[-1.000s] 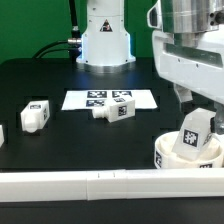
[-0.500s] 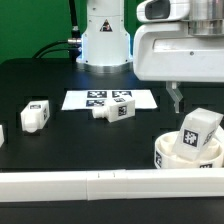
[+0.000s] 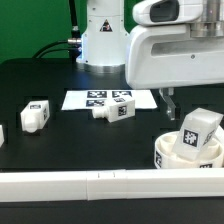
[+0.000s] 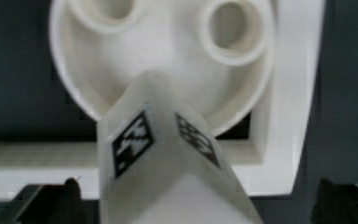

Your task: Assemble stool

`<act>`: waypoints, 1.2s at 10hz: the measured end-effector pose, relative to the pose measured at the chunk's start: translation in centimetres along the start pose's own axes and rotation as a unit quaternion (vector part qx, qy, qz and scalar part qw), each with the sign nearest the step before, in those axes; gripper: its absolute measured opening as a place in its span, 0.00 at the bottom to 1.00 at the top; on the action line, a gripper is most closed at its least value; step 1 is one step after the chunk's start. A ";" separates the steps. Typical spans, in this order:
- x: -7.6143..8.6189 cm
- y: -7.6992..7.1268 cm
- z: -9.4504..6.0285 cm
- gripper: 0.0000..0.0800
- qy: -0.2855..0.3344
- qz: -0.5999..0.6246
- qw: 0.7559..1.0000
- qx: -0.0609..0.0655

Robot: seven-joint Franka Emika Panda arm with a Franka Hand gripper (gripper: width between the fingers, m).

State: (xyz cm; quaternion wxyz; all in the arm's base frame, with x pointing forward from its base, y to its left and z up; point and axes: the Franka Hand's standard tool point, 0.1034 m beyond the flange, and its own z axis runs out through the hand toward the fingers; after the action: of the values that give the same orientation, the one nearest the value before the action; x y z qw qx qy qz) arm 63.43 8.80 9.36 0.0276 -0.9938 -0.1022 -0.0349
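The round white seat (image 3: 166, 153) lies at the exterior view's right, by the front rail. One tagged leg (image 3: 195, 131) stands in it, tilted a little. My gripper (image 3: 194, 106) hangs open just above that leg, touching nothing. In the wrist view the leg (image 4: 172, 150) rises between my fingertips (image 4: 51, 196), with the gripper (image 4: 197, 200) open and gaps on both sides. The seat (image 4: 123, 50) shows behind it with two empty sockets. A loose leg (image 3: 36, 114) lies at the left. Another (image 3: 117, 108) lies by the marker board. A third (image 3: 1, 134) shows at the left edge.
The marker board (image 3: 82, 100) lies flat at mid table. A long white rail (image 3: 100, 184) runs along the front edge. The arm's white base (image 3: 105, 35) stands at the back, with cables to its left.
My gripper was already open above the leg in the seat. It has stayed open and turned in place. The leg stays in the seat.
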 end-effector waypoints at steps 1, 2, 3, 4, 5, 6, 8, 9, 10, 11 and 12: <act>-0.1 0.3 -0.1 0.81 -0.003 -0.025 1.000 0.001; 0.0 0.7 -0.1 0.81 0.002 -0.051 0.999 -0.001; 0.3 1.0 0.0 0.81 0.014 -0.068 0.998 -0.007; 0.2 1.0 0.0 0.64 0.012 -0.057 0.998 -0.007; 0.2 1.0 0.0 0.64 0.012 -0.041 0.999 -0.006; 0.2 1.1 0.0 0.47 0.012 -0.040 0.999 -0.007; 0.2 1.1 0.0 0.41 0.013 0.030 0.999 -0.005; 0.2 1.1 0.0 0.41 0.014 0.071 0.997 -0.005; 0.2 1.2 0.0 0.41 0.014 0.102 0.995 -0.005; 0.2 1.1 0.0 0.41 0.014 0.149 0.989 -0.004; 0.3 0.5 0.1 0.41 0.014 0.265 0.964 -0.003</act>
State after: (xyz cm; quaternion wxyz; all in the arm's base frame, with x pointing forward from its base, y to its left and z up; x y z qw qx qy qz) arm 63.81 8.41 9.25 0.0347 -0.9847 0.1656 -0.0407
